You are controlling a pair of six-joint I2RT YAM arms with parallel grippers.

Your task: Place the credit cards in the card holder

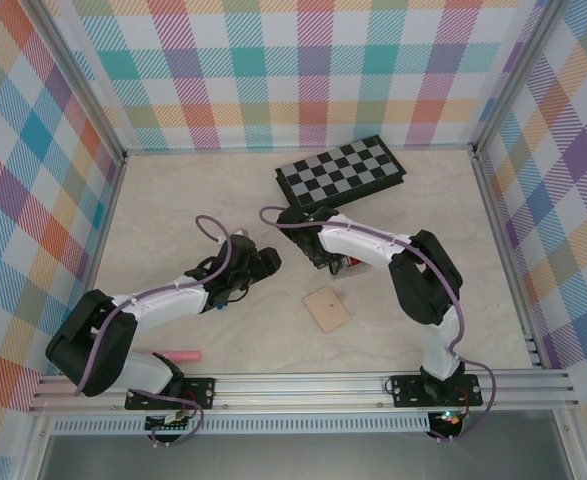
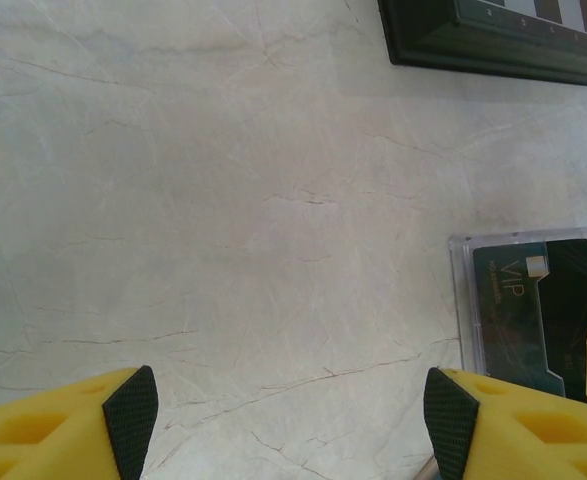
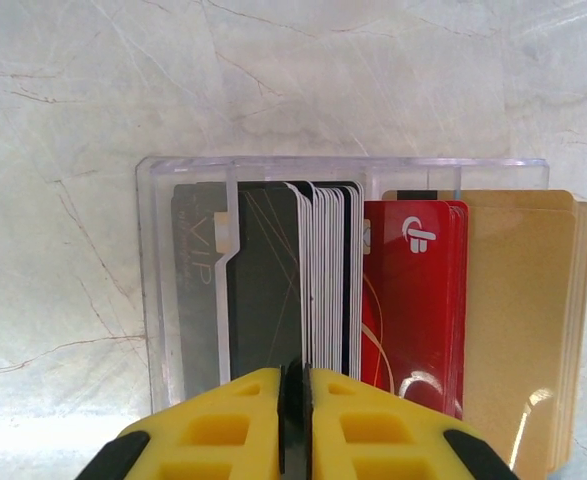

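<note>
- Marbled beige table [image 1: 173, 220], enclosed by plaid walls [image 1: 33, 150]. A chessboard [image 1: 343, 170] lies at the far side and a pink pen [image 1: 173, 354] by the left base, only the pen well apart from the work.
- Credit cards [image 3: 413, 300]: filed overlapping in a clear tray [image 3: 153, 250], in dark, white-edged, red and gold groups, closely packed.
- Right gripper [image 3: 295, 410]: at the tray's near side, jaws drawn to a thin slit on the near edge of a dark card [image 3: 263, 290]. It appears to pinch that card; a neighbouring card in the bite cannot be ruled out.
- Left gripper [image 2: 291, 430]: jaws wide, nothing between them, hovering over bare table near the tray.
- Card holder [image 1: 326, 309]: flat on the table, tan face up, near the tray on the side toward the bases. It looks folded shut, and no pockets are seen.
- Assessment: the step in hand is drawing one card. Lift slowly along the card's own plane, so neighbours do not drag out and the tray does not tip. Confirm that a single card comes away.
- Risk: slick thin plastic may pivot or slip in an edge bite. The holder likely needs opening and steadying by the free left gripper before insertion.
</note>
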